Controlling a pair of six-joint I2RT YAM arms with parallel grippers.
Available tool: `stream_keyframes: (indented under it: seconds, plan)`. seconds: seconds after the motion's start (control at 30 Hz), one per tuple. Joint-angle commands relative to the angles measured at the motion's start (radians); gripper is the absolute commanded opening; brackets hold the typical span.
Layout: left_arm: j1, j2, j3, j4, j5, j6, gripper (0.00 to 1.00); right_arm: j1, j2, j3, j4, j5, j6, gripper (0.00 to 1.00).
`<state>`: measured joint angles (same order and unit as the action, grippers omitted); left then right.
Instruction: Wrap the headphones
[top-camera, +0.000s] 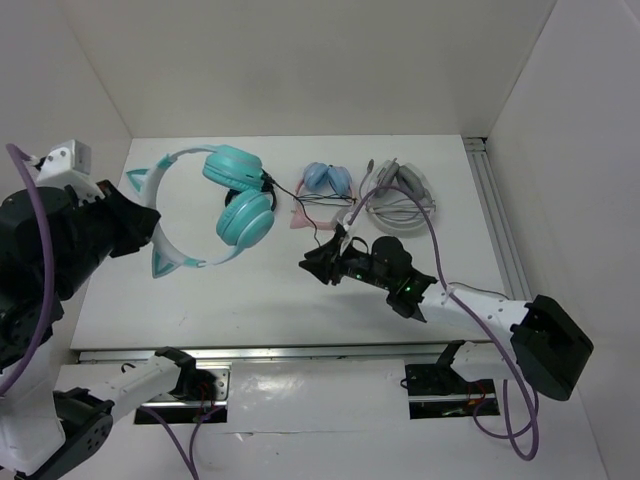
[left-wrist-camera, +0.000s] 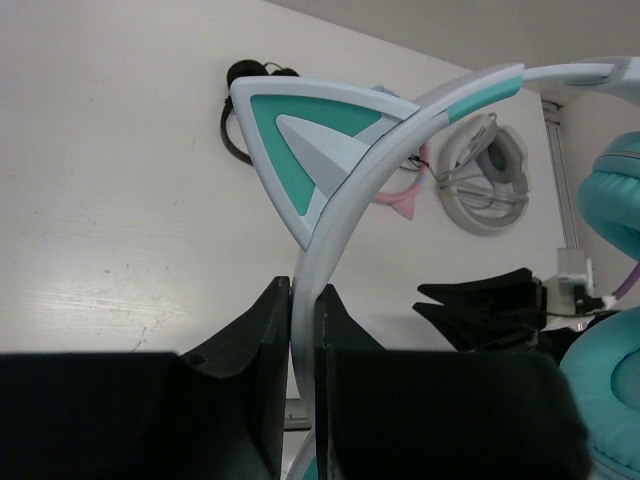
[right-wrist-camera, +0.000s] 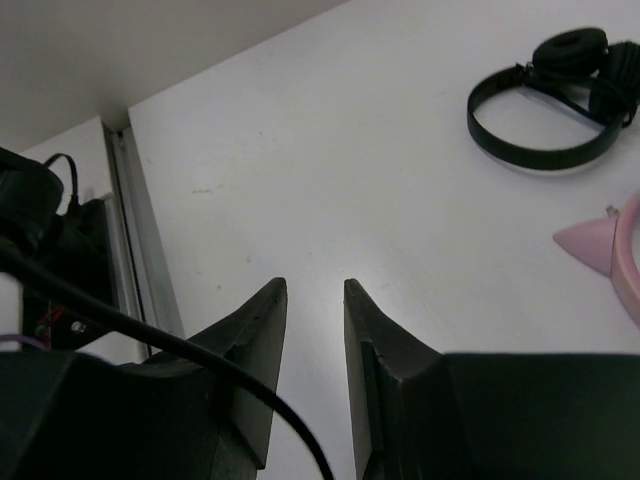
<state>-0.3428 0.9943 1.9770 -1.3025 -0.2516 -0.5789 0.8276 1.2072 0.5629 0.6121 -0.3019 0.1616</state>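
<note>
Two arms: left tool (left-wrist-camera: 302, 292) clamped on headphones (top-camera: 243, 220) headband, raised; right tool (right-wrist-camera: 315, 292) low, outstretched, jaws parted, empty.

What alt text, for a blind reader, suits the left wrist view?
The left gripper clamps the teal cat-ear headphones by their white headband. On the table beyond lie a black pair, a pink pair and a grey pair.

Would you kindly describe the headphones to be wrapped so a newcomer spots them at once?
Look left above the white table: the left gripper holds the headphones by their white headband. Only this pair has large teal ear cups.
</note>
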Motion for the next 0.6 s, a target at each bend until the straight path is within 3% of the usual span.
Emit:
stream_keyframes:
  seconds: [0.0,0.3,0.33,0.37,0.4,0.5,0.57]
  plan:
    - [0.008,0.009,0.103,0.086,-0.072,-0.062,0.00,-0.005,0.017,-0.029,0.067,0.058,-0.020,0.37]
    - [0.008,0.047,0.161,0.071,-0.141,-0.076,0.00,-0.036,0.080,-0.051,0.101,0.079,0.000,0.36]
    - [0.008,0.047,0.161,0.071,-0.152,-0.088,0.00,-0.036,0.090,-0.051,0.101,0.092,0.000,0.29]
    - [0.008,0.047,0.161,0.071,-0.162,-0.088,0.00,-0.036,0.091,-0.051,0.081,0.115,0.000,0.05]
    - [0.008,0.047,0.152,0.071,-0.178,-0.098,0.00,-0.036,0.100,-0.051,0.066,0.182,0.012,0.00]
    - [0.008,0.047,0.129,0.080,-0.178,-0.088,0.00,-0.015,0.080,-0.014,-0.019,0.265,0.023,0.00]
    - [0.008,0.047,0.102,0.080,-0.201,-0.078,0.00,0.025,0.060,0.037,-0.079,0.409,0.023,0.00]
